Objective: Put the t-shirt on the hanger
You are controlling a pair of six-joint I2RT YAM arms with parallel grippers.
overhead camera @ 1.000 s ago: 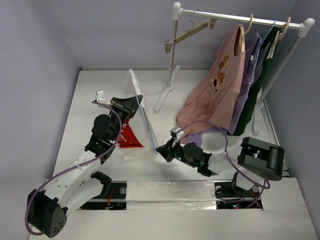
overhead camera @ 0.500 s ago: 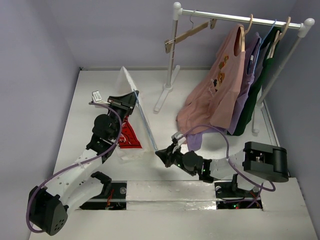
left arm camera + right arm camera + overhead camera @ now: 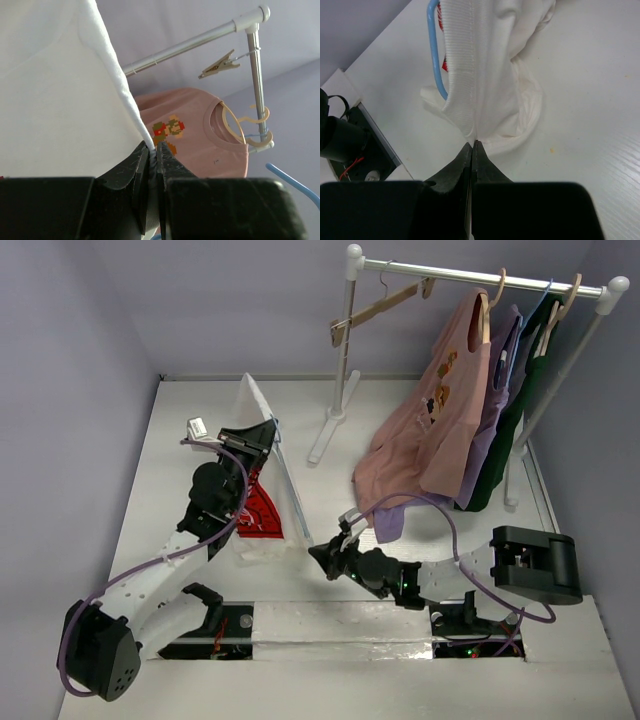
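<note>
Threading step: the t-shirt (image 3: 258, 512) is stretched above the table (image 3: 400, 400) between 2 clenched grippers.
The left gripper (image 3: 154, 150) pinches a fabric edge up high and the right gripper (image 3: 472, 146) clamps the hem down low. The blue hanger (image 3: 436, 55) runs inside the opening, though how deep is hard to tell. The next move likely calls for seating the shoulders on the wire. There is open room leftward, while the rack post (image 3: 340, 370) and pink shirt (image 3: 430, 440) crowd the right.

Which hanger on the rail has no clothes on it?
The tan wooden hanger at the rail's left end, hanging tilted and bare. The others there carry clothes, like the pink shirt.
</note>
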